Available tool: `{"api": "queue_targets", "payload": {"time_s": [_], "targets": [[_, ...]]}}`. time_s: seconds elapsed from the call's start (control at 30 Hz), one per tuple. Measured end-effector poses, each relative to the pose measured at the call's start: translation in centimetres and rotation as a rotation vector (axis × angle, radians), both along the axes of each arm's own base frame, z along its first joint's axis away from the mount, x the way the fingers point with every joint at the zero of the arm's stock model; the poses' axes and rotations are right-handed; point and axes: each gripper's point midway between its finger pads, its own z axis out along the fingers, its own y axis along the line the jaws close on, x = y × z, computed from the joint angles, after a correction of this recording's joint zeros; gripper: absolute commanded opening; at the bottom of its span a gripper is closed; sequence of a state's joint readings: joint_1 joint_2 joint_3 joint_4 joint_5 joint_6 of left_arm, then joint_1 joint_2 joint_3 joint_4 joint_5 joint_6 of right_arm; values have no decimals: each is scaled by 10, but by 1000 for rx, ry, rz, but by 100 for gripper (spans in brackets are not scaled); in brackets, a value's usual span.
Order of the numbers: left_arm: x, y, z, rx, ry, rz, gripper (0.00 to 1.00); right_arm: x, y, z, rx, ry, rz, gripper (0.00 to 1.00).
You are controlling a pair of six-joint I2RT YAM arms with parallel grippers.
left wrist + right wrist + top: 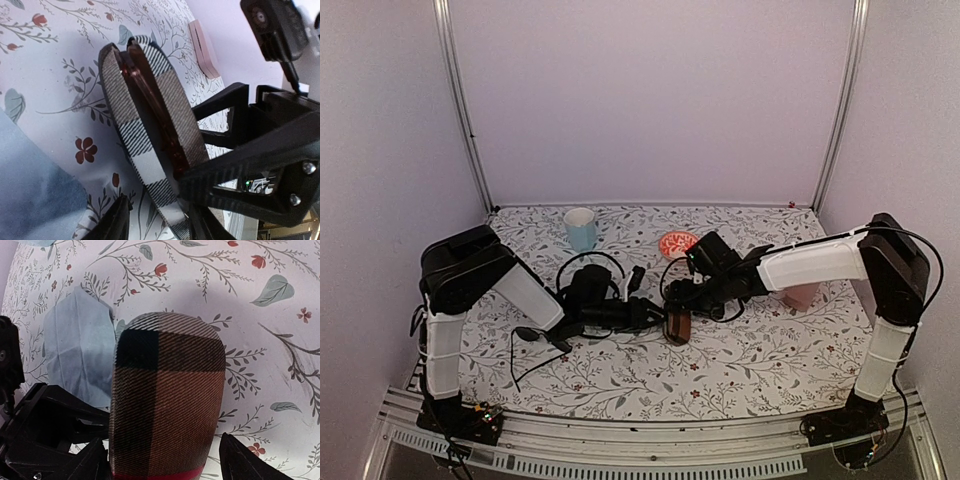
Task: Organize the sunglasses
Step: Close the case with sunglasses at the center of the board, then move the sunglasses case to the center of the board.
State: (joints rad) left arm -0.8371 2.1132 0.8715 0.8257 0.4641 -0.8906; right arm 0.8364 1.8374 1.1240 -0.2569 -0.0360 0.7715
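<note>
The black sunglasses (533,335) lie on the flowered cloth at the left, under my left arm and away from both grippers. A brown plaid case with a red band (678,326) (167,400) lies in the middle. In the left wrist view the case (150,100) is a crack open, with a reddish see-through strip between its halves. My left gripper (656,315) (160,220) straddles one end, with a gap beside one finger. My right gripper (672,298) (162,450) stands open around the other end, with a sliver of cloth showing beside one finger.
A pale blue cloth (75,350) (30,180) lies beside the case. A pink case (802,296) (204,47) sits under the right arm. A blue cup (580,228) and a red dish (677,242) stand at the back.
</note>
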Motion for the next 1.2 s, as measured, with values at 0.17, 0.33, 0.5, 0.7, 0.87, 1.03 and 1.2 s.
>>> {"api": "queue_targets", "payload": {"time_s": [0.17, 0.33, 0.5, 0.7, 0.87, 1.03, 1.2], "targets": [[-1, 0, -1, 4, 3, -1, 41, 3, 3, -10, 17, 14, -11, 74], [-2, 1, -2, 5, 5, -2, 42, 2, 7, -11, 56, 15, -12, 64], [-4, 2, -2, 7, 5, -4, 44, 3, 6, -12, 67, 18, -17, 51], [-8, 3, 4, 0, -5, -12, 48, 6, -6, -12, 26, 1, -38, 47], [-8, 2, 16, -18, -26, -24, 51, 13, -35, -13, -38, -11, -85, 46], [-10, 2, 22, -19, -43, -34, 52, 17, -50, -13, -102, -27, -93, 50], [-10, 5, 48, -27, -96, -33, 52, 17, -68, -11, -230, -42, -80, 67]]}}
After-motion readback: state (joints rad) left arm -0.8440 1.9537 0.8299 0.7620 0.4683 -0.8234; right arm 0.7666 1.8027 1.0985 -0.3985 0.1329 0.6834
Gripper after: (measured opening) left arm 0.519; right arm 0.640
